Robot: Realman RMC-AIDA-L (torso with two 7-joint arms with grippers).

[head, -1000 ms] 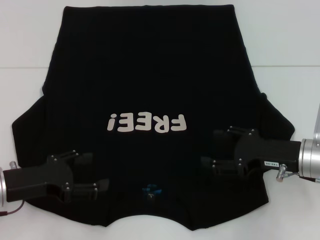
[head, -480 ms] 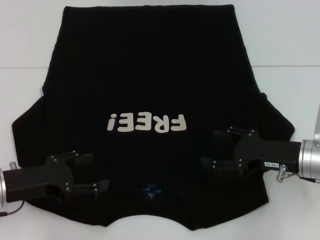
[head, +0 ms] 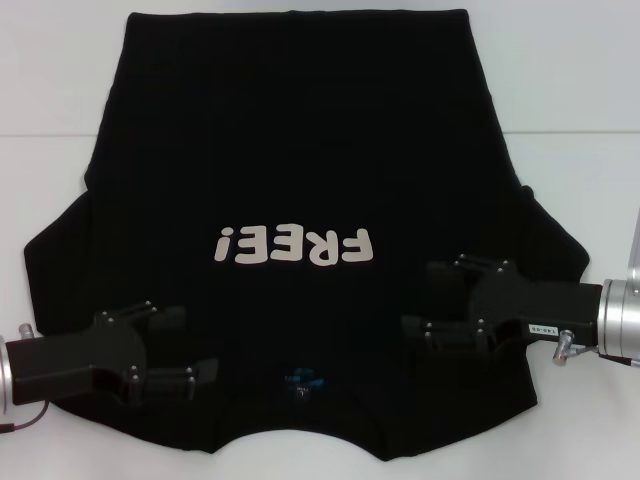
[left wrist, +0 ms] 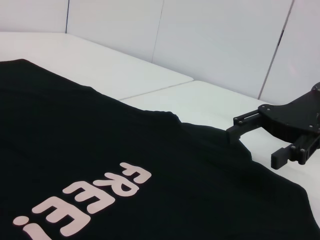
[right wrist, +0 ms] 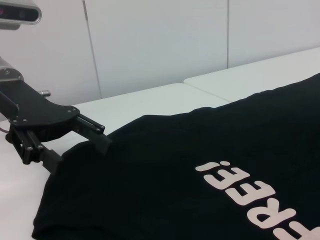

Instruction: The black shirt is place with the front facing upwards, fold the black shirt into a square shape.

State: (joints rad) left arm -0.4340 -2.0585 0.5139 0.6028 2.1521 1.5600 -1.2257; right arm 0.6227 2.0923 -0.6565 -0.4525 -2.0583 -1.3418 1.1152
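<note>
My left gripper [head: 195, 344] hovers with fingers apart over the near left shoulder of the large black cloth T-shirt [head: 300, 150], spread front-up on the white table [head: 560, 90]; my right gripper [head: 418, 296] gapes likewise over the right shoulder.

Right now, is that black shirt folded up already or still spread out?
Spread out. The black shirt lies flat with both sleeves out and its lettering showing; the left tool and right tool are open over it.

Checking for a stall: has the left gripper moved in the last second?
No. The left gripper sits at the same spot relative to the lettering on the black shirt.
</note>
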